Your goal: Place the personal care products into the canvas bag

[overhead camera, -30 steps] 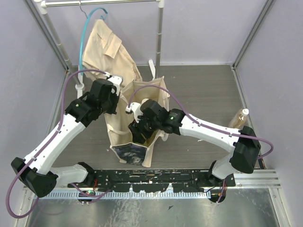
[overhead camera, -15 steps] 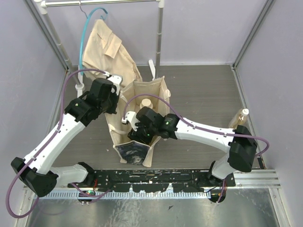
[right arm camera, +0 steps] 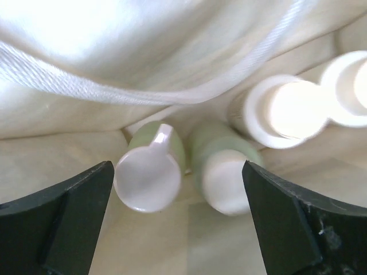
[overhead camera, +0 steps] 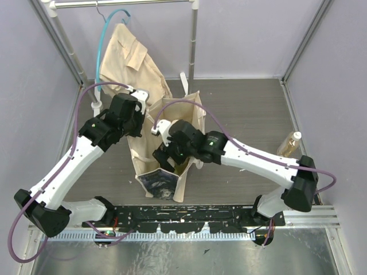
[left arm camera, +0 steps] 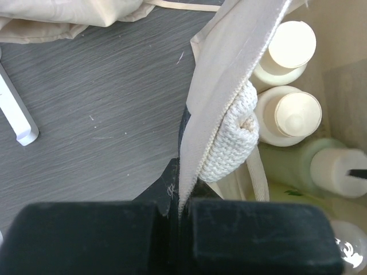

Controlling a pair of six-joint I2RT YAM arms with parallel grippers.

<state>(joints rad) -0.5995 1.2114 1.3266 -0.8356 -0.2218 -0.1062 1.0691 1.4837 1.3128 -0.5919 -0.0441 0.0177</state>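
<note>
change: right gripper (right arm camera: pixel 178 223) has sprung wide since the earlier frames, when it sat nearly shut low inside the bag; its wrist has lifted a little and shifted back in the top view.
right gripper: jaws spread far apart, nothing between them. Below it stand two yellow-green bottles, one with a pump top (right arm camera: pixel 150 176) and one capped (right arm camera: pixel 223 175).
left gripper (left arm camera: pixel 179 220): clamped tight on the rim of the canvas bag (overhead camera: pixel 166 150), holding the mouth open.
in bag: two cream capped bottles (left arm camera: pixel 288 113) against the wall, plus the green pair; four inside as far as I can see.
outstanding: amber bottle (overhead camera: pixel 289 144) stands on the table at the far right edge, well apart from the bag.
step: release just made, judging by the empty jaws right above the bottles.
next: lift right arm straight out clear of handles, swing to the amber bottle, grip its body. Left should hold the rim meanwhile.
</note>
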